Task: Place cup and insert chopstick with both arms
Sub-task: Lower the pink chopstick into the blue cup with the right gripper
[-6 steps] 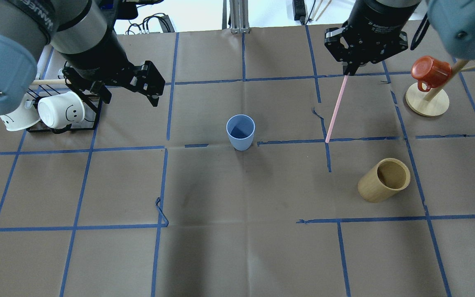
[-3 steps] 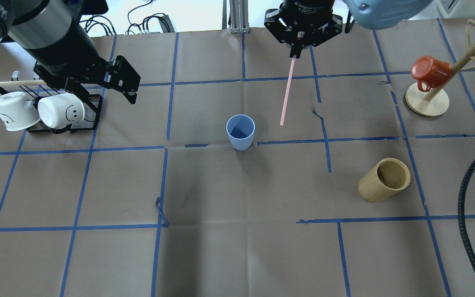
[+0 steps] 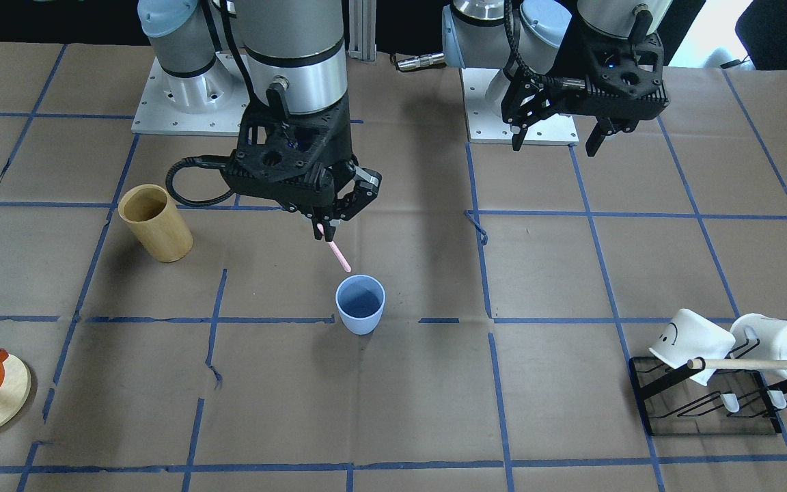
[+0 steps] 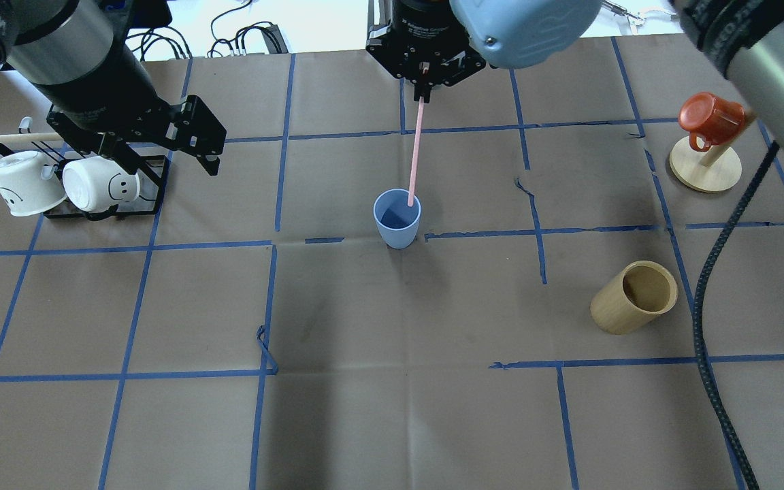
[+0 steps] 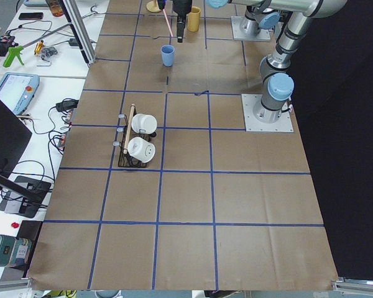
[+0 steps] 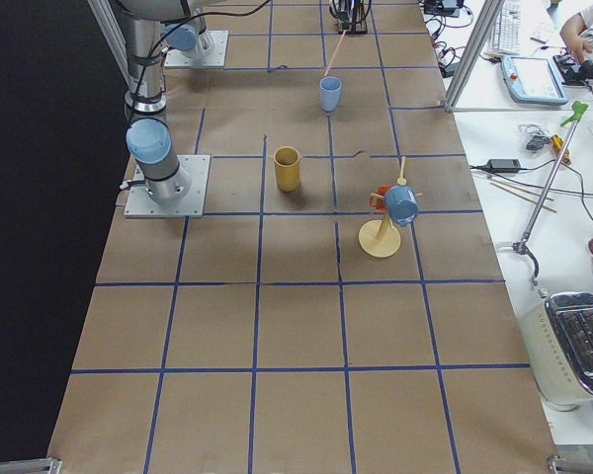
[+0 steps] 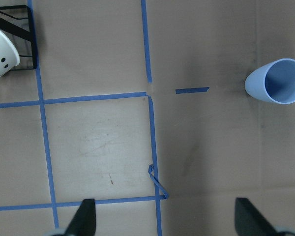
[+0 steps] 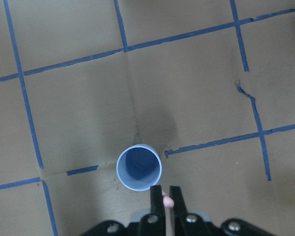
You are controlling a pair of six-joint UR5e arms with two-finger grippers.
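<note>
Above the pale blue plastic cup (image 4: 397, 218), a thin pink chopstick (image 4: 417, 150) poised to go in

We judge the first half done: the cup stands upright on the brown paper-covered desk (image 4: 392, 408). Above the cup and just behind it, our right end effector (image 3: 322, 229) pinches the chopstick's top end. The lower tip hangs by the cup's rim, not yet inside as far as we can tell. Our left end effector (image 3: 554, 140), well off to the cup's side, is spread wide and empty. Lowering and letting go are left.
</note>
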